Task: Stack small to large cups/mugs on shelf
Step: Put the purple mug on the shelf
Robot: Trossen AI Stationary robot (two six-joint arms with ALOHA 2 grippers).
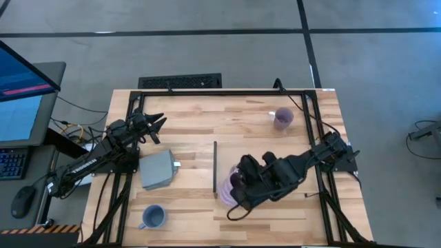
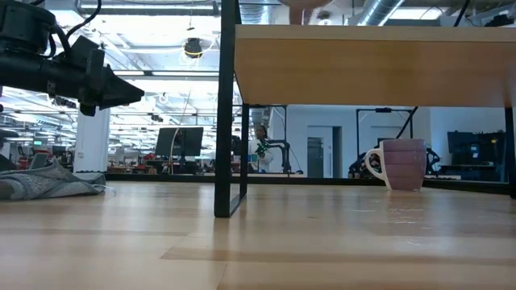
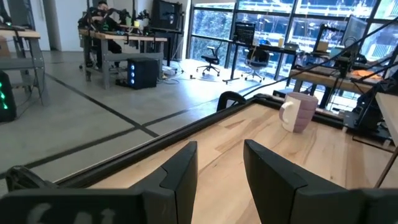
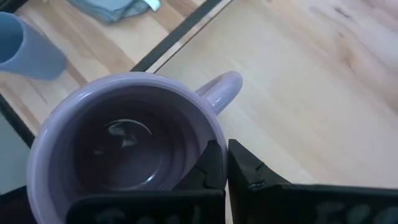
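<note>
One lavender mug (image 4: 124, 149) pinched at its rim by the right gripper (image 4: 225, 163) over the shelf (image 4: 311, 93).
Jaws shut on its wall; blue-grey mug (image 4: 25, 46) and grey cloth (image 4: 115, 9) lie beyond the black strip (image 4: 180, 34). Left gripper (image 3: 217, 168) hangs half-open, empty, second lavender mug (image 3: 298, 111) far ahead.

The left arm lies along the left side of the high view, reaching toward the upper centre. Its left pincer (image 1: 157, 126) hangs free, fingers (image 3: 180, 171) parted with a plain gap between them. The right arm stretches from the right edge toward the lower centre. Its right pincer (image 4: 226, 163) looks pinched tight, fingers nearly meeting, seemingly on a lavender mug's rim (image 4: 214, 134).
</note>
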